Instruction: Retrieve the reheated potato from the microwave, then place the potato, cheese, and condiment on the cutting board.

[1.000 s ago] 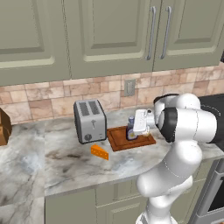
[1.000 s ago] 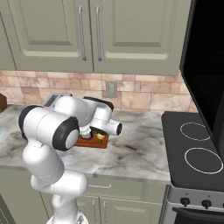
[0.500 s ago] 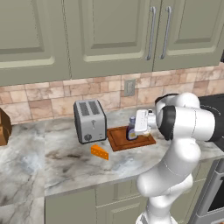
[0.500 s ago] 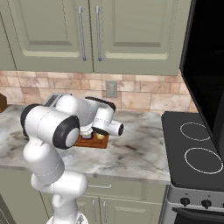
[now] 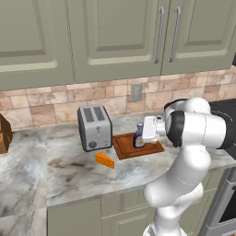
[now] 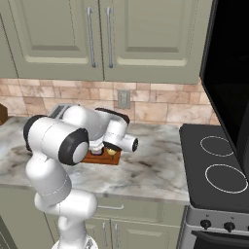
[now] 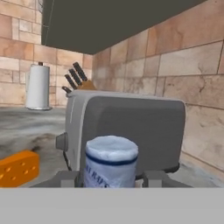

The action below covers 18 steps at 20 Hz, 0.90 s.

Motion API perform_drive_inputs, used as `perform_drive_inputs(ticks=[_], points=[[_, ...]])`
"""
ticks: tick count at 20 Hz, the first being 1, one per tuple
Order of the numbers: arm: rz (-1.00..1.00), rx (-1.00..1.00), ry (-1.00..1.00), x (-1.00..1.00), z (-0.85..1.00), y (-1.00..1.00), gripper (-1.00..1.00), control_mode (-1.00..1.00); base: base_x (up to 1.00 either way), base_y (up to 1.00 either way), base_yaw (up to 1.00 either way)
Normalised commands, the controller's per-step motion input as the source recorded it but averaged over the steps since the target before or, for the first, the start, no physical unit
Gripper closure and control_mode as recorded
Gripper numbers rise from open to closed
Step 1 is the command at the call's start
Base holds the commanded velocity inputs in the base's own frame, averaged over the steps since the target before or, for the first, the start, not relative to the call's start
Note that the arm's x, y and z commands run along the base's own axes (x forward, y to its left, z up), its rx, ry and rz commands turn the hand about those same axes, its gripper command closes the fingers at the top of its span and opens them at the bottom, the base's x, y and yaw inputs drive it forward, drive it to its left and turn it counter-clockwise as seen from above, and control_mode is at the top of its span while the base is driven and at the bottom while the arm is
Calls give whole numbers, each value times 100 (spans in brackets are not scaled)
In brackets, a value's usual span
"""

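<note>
The condiment (image 5: 138, 137) stands upright on the reddish-brown cutting board (image 5: 124, 146), just right of the toaster. My gripper (image 5: 142, 134) is level with the bottle, one finger on each side. In the hand view the condiment (image 7: 110, 162) fills the space between the fingertips (image 7: 70, 177), with a thin gap at each side, so the gripper (image 7: 111, 178) is open. The yellow potato (image 6: 111, 151) lies on the cutting board (image 6: 104, 159) beside the bottle. The orange cheese (image 5: 105, 160) rests on the counter in front of the toaster, left of the board. The black microwave (image 6: 228, 73) hangs at the right.
A silver toaster (image 5: 94, 127) stands left of the board, close behind the bottle in the hand view. A knife block (image 7: 78, 81) and a paper towel roll (image 7: 38, 87) sit further along the counter. The stove (image 6: 219, 165) lies to the right.
The fingers have parted slightly from the condiment bottle, which stays standing on the board. The arm has hardly moved.
</note>
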Motion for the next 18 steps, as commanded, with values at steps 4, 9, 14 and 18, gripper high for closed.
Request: perform_drive_inputs(ticks=[4,9,14,18], points=[[0,4,0,-18,-1,4,-100,-100,0,0,0],[0,4,0,-6,0,4,-100,-100,0,0,0],[0,5,0,0,9,0,-100,-100,0,0,0],[0,1,0,0,16,-2,-100,-100,0,0,0]])
